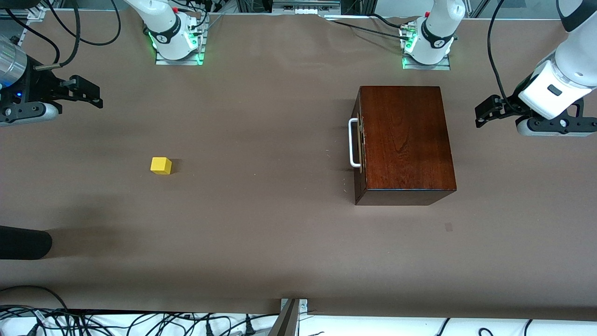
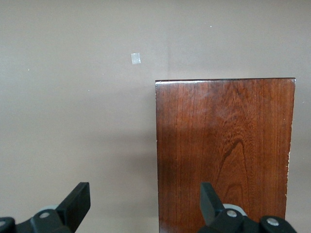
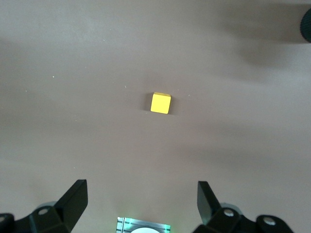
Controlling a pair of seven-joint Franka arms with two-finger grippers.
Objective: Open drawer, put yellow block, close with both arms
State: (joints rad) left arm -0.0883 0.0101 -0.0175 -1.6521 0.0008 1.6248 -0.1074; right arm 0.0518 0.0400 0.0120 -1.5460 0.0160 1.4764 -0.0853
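The dark mahogany box stands toward the left arm's end of the table. Its drawer is shut, and the white bar handle faces the right arm's end. The yellow block lies on the bare table toward the right arm's end. My left gripper hangs open and empty over the table beside the box; its wrist view shows the box top past the gripper. My right gripper hangs open and empty over the table's end; its wrist view shows the block past the gripper.
A black rounded object juts in at the right arm's end, nearer the front camera than the block. A small grey tape mark lies on the table nearer the camera than the box. The arm bases glow green.
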